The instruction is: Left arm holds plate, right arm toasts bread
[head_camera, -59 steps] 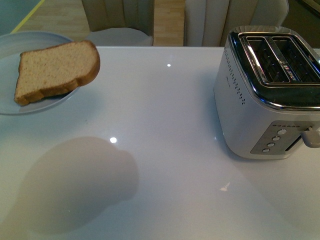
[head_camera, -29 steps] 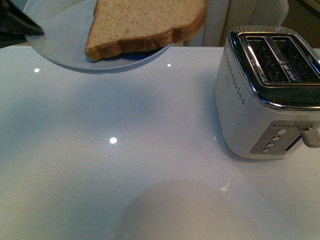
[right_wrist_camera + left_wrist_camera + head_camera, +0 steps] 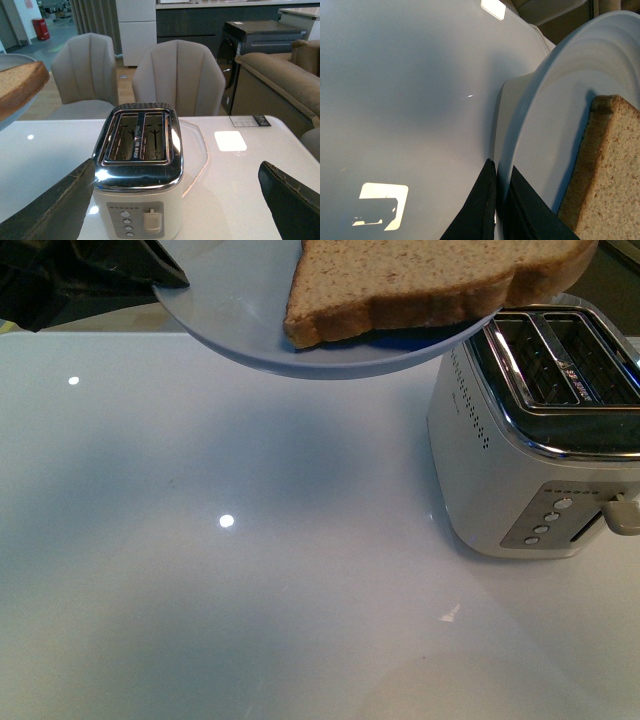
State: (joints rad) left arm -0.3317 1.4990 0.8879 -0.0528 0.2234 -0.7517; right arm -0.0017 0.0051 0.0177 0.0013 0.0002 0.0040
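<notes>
My left gripper (image 3: 499, 190) is shut on the rim of the pale blue-grey plate (image 3: 555, 115) and holds it in the air. In the front view the plate (image 3: 250, 320) hangs at the top, reaching over the toaster's left edge, with the black gripper (image 3: 150, 265) at its left rim. The tan bread (image 3: 430, 275) lies on the plate; it also shows in the left wrist view (image 3: 605, 165) and at the right wrist view's edge (image 3: 17, 85). My right gripper (image 3: 175, 200) is open and empty, facing the white two-slot toaster (image 3: 137, 170).
The toaster (image 3: 530, 430) stands on the white glossy table (image 3: 250, 570) at the right, slots up, lever (image 3: 151, 220) raised. Beige chairs (image 3: 177, 75) stand behind the table, a sofa (image 3: 280, 85) further right.
The plate with the bread has moved to the right and up, from the table's far left to above the toaster's left edge. Its shadow on the table has shifted right.
</notes>
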